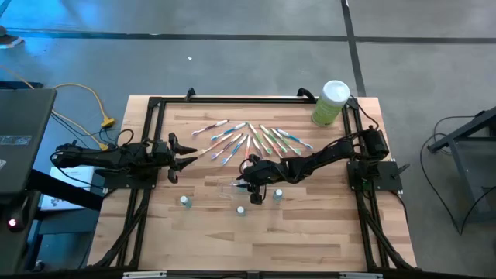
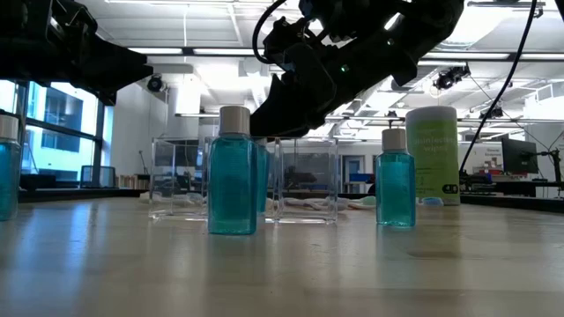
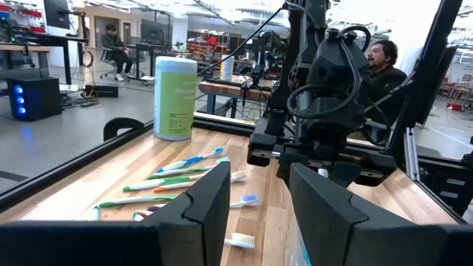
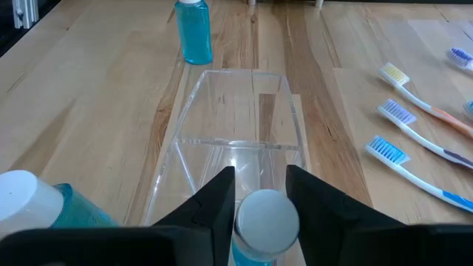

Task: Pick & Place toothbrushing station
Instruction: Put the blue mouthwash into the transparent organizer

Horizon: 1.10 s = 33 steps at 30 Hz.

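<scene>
So from above, the right gripper is reached into mid-table, right over the clear holder. The toothbrushes are fanned out just behind it, and three little blue bottles stand loose in front. The left gripper is parked at its own side, well apart from everything. At table height, the holder sits on the wood with a blue bottle in it and a loose bottle right in front, and the right arm is dipping down on top of it. The left wrist cam shows that arm's fingers spread with nothing between them, just looking across at the brushes. The right wrist cam is the good one: a fourth bottle sits white cap up in that gripper's gap, at the near end of the holder. Whether it's actually clamped or already slack, I can't tell. My guess is we're at the placing step for that bottle. Next it needs to be square in the compartment, let go cleanly, then lift straight up without nudging the holder. All the brushes are still to do.
</scene>
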Each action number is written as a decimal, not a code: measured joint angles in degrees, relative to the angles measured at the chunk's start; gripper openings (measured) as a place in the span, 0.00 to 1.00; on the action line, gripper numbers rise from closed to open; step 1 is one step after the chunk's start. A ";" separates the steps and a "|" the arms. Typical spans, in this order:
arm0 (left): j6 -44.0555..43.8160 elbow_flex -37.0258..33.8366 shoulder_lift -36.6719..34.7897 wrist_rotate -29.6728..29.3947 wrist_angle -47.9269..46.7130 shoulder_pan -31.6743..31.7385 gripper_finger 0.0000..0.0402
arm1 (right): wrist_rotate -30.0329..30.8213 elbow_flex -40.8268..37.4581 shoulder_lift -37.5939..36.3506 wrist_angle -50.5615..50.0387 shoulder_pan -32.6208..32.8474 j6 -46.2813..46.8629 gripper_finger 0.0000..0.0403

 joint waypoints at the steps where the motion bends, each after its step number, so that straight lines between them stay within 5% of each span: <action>1: 0.00 0.00 0.00 0.00 0.00 -0.01 0.34 | 0.00 0.00 0.00 0.00 0.00 -0.01 0.27; 33: 0.00 0.00 0.00 0.00 -0.01 -0.01 0.34 | -1.55 -0.04 -1.89 -1.97 0.13 -4.58 0.27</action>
